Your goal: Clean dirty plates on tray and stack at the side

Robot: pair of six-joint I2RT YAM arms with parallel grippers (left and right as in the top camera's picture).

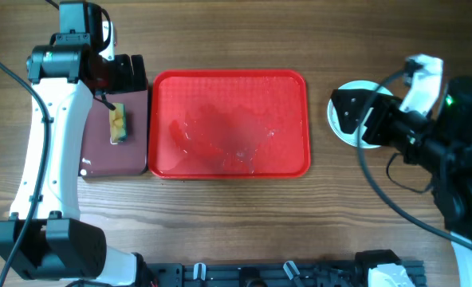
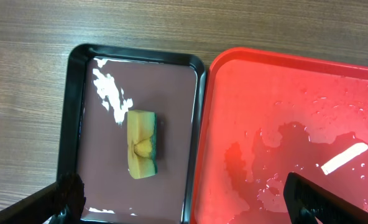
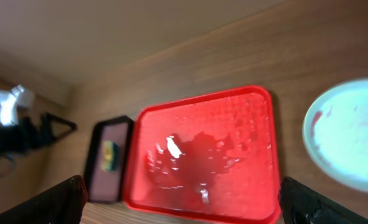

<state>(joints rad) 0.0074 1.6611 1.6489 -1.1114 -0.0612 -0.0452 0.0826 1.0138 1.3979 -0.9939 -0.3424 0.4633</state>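
The red tray [image 1: 288, 92] lies mid-table, wet, with puddles and no plate on it; it also shows in the left wrist view [image 2: 265, 87] and the right wrist view [image 3: 246, 118]. A pale plate [image 1: 336, 119] lies on the table right of the tray, mostly hidden under my right gripper [image 1: 352, 112]. In the right wrist view it is a pale aqua plate [image 3: 352, 137] with a small red smear at its rim. I cannot tell whether other plates lie under it. My right gripper [image 3: 181, 202] is open and empty. My left gripper [image 1: 127, 72], also in the left wrist view [image 2: 184, 205], is open and empty above the maroon tray.
A small dark maroon, black-rimmed tray [image 1: 132, 151] lies left of the red tray, with a yellow and green sponge [image 1: 119, 123] and some foam on it. The sponge also shows in the left wrist view [image 2: 142, 143]. Cables hang by both arms.
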